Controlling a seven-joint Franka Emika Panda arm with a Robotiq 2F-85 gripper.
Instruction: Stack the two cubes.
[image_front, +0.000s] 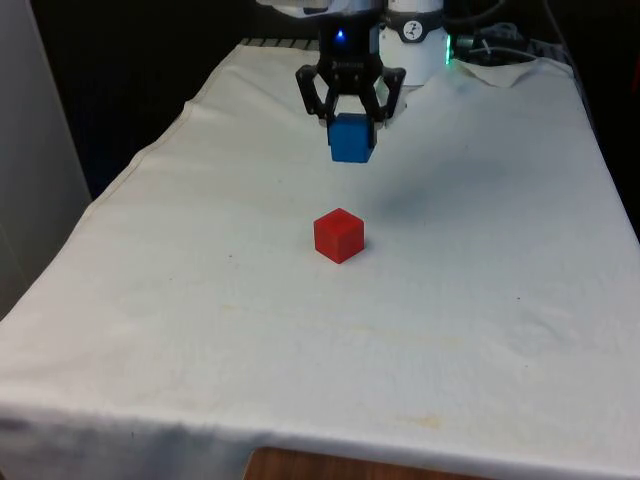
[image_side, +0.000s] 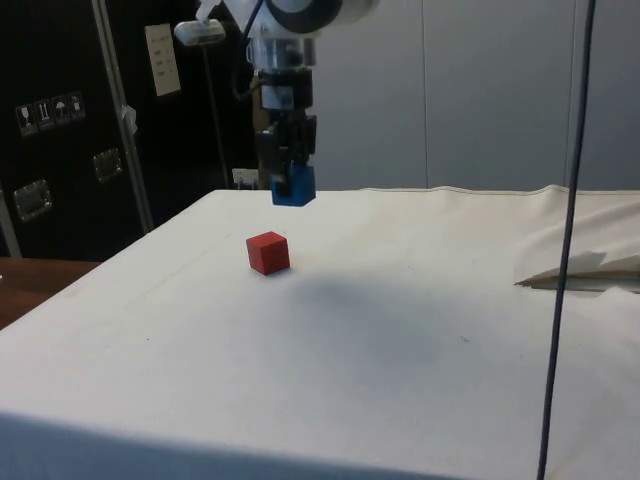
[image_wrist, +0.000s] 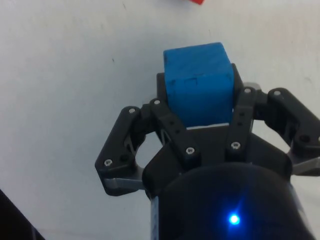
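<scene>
— Where's the red cube (image_front: 339, 236) from you right now?

— I take it as my landmark. It sits alone on the white cloth (image_front: 200, 300), flat on one face, and I hang above it and toward the robot's end of the table. My gripper (image_front: 350, 120) is clamped on the blue cube (image_front: 351, 138), which is well clear of the cloth and apart from the red one. In the side view the blue cube (image_side: 293, 187) hangs higher than the red cube (image_side: 268, 252) and a little to the right of it, not straight over it.

— So what does the next move turn on?

— Closing that sideways offset first, I judge, then coming down. The red cube lies forward of my jaws, away from the robot's base, and below.

— Any long axis to line up?

— None: both are cubes, so no side is longer. What counts is the turn of the faces. The red cube shows an edge toward the front camera, so it sits turned about the vertical. The blue cube (image_wrist: 200, 82) shows a broad face there, held squarely between my fingers (image_wrist: 167, 122). The two look somewhat out of turn with each other, though I cannot tell by how much.
</scene>
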